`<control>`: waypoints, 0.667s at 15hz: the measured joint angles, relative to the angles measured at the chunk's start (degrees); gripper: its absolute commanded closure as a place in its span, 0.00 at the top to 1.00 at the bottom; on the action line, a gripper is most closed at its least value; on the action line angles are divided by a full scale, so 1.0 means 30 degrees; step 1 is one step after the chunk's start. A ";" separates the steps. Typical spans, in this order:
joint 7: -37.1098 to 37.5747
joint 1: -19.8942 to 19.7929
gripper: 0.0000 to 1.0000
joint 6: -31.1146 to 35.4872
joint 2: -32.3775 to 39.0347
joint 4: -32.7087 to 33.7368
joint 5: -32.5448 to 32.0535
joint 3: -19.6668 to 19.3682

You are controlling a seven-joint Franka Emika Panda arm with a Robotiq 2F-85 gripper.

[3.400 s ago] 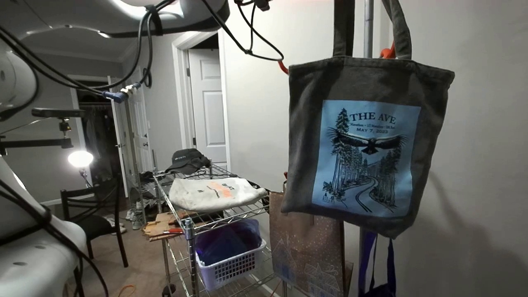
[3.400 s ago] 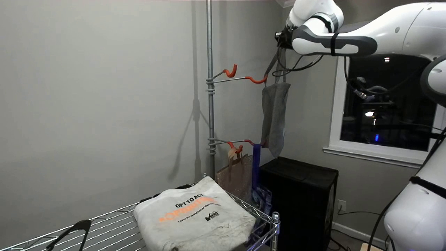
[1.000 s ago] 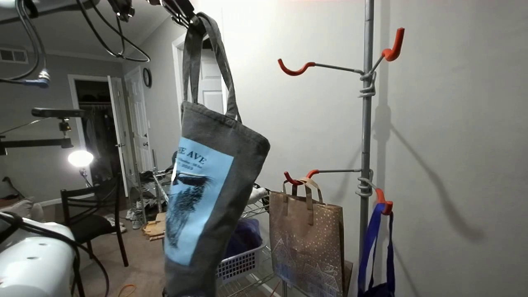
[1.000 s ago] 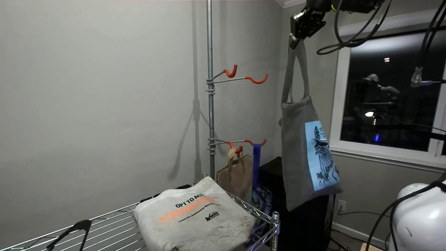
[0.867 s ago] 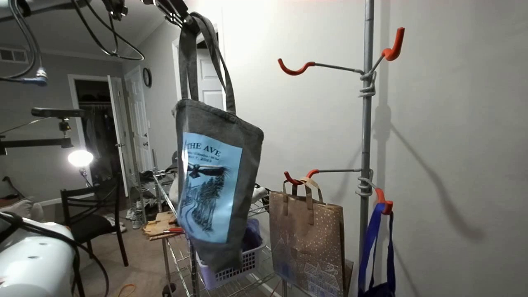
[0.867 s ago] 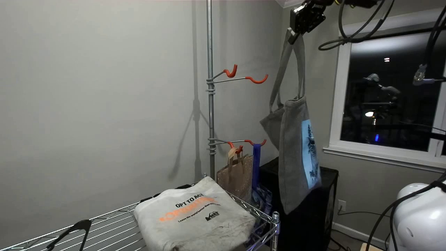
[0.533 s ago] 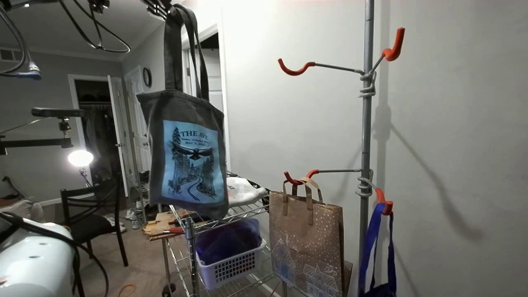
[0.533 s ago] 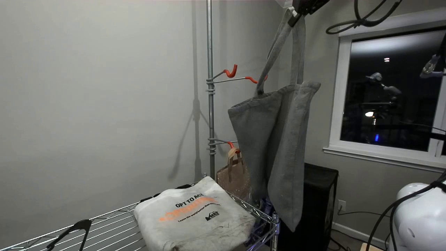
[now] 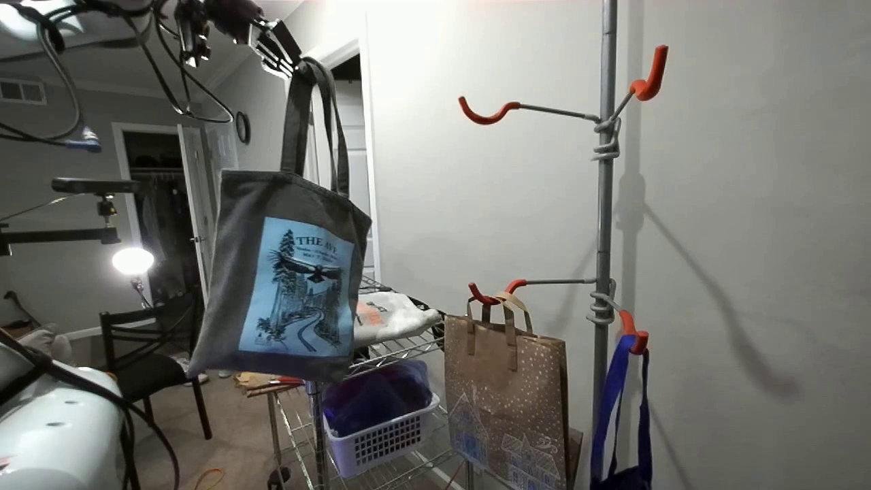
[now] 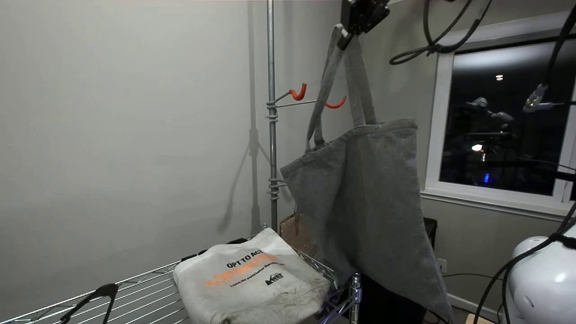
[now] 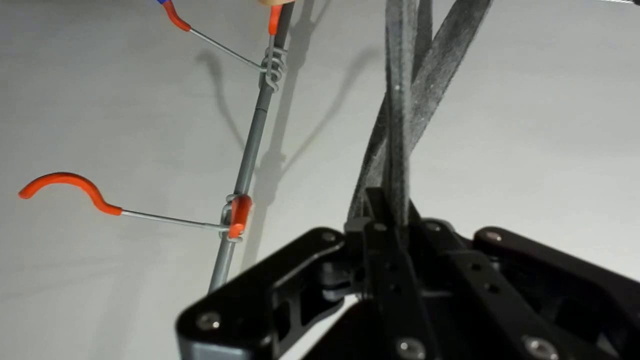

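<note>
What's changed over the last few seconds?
The tote moved leftward in an exterior view, away from the pole; the gripper went with it, closed on the straps. Nothing visibly let go. Unmoved: brown bag, blue bag, white bag.

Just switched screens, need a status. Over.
Gripper shut on handles of gray tote. Tote hangs clear of upper hooks. Lower hooks occupied: brown paper bag, blue strap.

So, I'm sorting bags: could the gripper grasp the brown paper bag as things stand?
Probably not: the gripper is closed on the straps of the gray tote, leaving no grip free for the brown paper bag.
</note>
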 measured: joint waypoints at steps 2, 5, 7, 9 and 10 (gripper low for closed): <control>0.0587 -0.0064 0.04 0.0469 0.0905 -0.0066 -0.0127 0.0857; 0.1773 -0.0144 0.04 0.1231 0.2104 -0.0023 -0.0748 0.2042; 0.2797 -0.0287 0.04 0.1712 0.2895 0.0111 -0.1446 0.2763; 0.3832 -0.0365 0.04 0.2163 0.3693 0.0297 -0.2251 0.3332; 0.4334 -0.0416 0.04 0.2347 0.4108 0.0446 -0.2658 0.3605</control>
